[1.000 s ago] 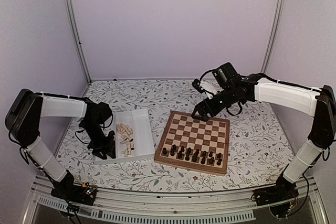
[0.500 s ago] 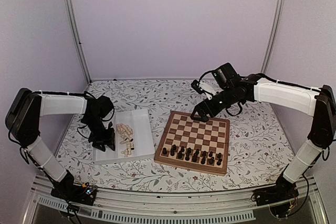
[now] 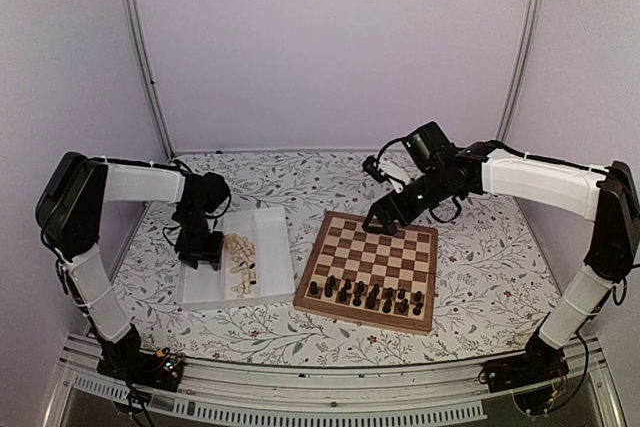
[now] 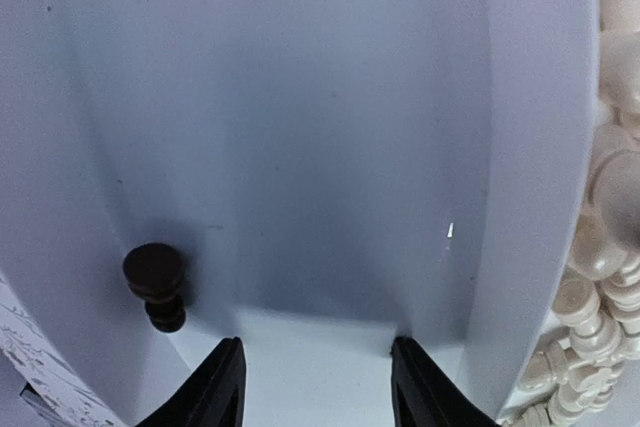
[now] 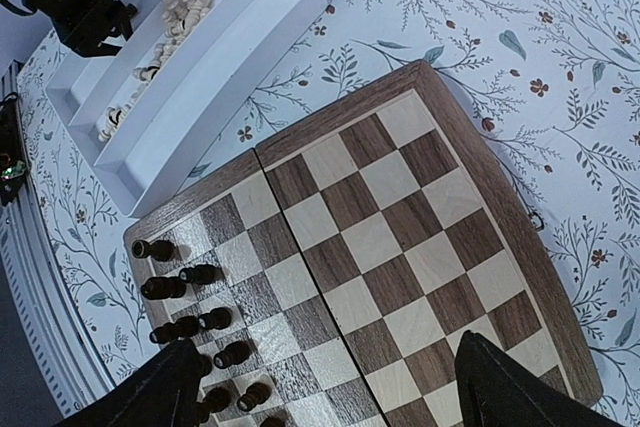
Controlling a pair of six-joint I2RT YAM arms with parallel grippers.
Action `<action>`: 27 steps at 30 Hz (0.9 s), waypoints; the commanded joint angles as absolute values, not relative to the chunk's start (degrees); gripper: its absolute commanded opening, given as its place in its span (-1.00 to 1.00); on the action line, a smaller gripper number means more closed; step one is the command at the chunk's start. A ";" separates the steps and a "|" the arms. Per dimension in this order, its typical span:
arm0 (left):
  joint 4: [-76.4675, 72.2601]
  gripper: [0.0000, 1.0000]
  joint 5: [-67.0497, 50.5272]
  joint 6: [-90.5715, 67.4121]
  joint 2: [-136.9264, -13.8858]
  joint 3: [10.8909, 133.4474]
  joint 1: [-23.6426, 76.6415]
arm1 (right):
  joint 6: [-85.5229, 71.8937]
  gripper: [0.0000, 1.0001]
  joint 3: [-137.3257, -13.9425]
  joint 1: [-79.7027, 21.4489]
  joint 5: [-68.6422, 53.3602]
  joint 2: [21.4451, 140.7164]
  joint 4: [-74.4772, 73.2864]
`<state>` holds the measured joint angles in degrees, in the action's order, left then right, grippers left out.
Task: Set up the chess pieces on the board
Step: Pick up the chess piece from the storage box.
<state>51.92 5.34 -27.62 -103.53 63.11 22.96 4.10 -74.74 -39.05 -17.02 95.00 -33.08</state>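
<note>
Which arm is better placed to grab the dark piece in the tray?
Left: the left gripper, open, hangs over the tray near the dark piece; the right gripper hovers over the board.

Looks into white tray (image 4: 300, 97) — finds dark chess piece (image 4: 155, 282) lying by left wall, pale pieces (image 4: 600, 277) heaped right, left gripper (image 4: 315, 362) parted.

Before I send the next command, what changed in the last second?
The left gripper moved along the left compartment of the tray, from its near end toward the far, open and empty. Nothing grasped or released. The right gripper stays open over the far edge of the board; the dark pieces on it and the pale pieces in the tray are unmoved.
</note>
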 commanded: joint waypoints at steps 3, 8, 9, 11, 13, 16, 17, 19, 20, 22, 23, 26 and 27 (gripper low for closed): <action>53.83 0.05 10.23 -27.87 -103.18 64.16 22.68 | 4.31 0.80 -76.46 -39.20 -19.03 96.31 -33.79; 54.95 0.05 11.55 -27.83 -103.38 65.72 22.63 | 4.23 0.79 -76.73 -39.18 -20.27 97.17 -33.99; 55.15 0.06 11.97 -27.74 -103.57 66.04 22.55 | 4.22 0.79 -76.68 -39.15 -20.37 97.20 -33.93; 55.13 0.06 12.32 -27.26 -104.06 66.62 22.27 | 4.14 0.79 -76.69 -39.20 -20.62 97.41 -33.93; 54.94 0.06 12.69 -26.76 -104.94 67.13 22.09 | 4.13 0.78 -76.72 -39.16 -20.86 97.64 -34.04; 55.27 0.06 13.41 -26.05 -106.17 68.36 21.85 | 4.20 0.77 -76.90 -39.20 -21.01 97.90 -34.21; 55.36 0.06 14.04 -25.90 -106.33 68.64 21.84 | 4.14 0.77 -76.90 -39.14 -21.01 97.99 -34.19; 55.37 0.06 15.26 -25.45 -106.71 69.18 21.58 | 4.13 0.76 -76.86 -39.20 -21.09 98.15 -34.19; 55.44 0.06 15.99 -25.28 -107.02 69.48 21.47 | 4.13 0.76 -76.82 -39.16 -21.16 98.29 -34.23; 55.74 0.06 17.53 -25.06 -107.83 70.13 21.12 | 4.13 0.76 -76.98 -39.20 -21.48 98.56 -34.24; 55.87 0.06 18.04 -25.06 -108.10 70.41 21.02 | 4.13 0.75 -77.07 -39.20 -21.71 98.73 -34.27; 55.63 0.08 18.48 -24.77 -108.81 70.84 20.84 | 4.07 0.75 -77.33 -39.22 -22.26 99.33 -34.65; 55.29 0.08 18.07 -24.72 -109.07 70.76 20.64 | 4.05 0.75 -77.41 -39.20 -22.32 99.56 -34.63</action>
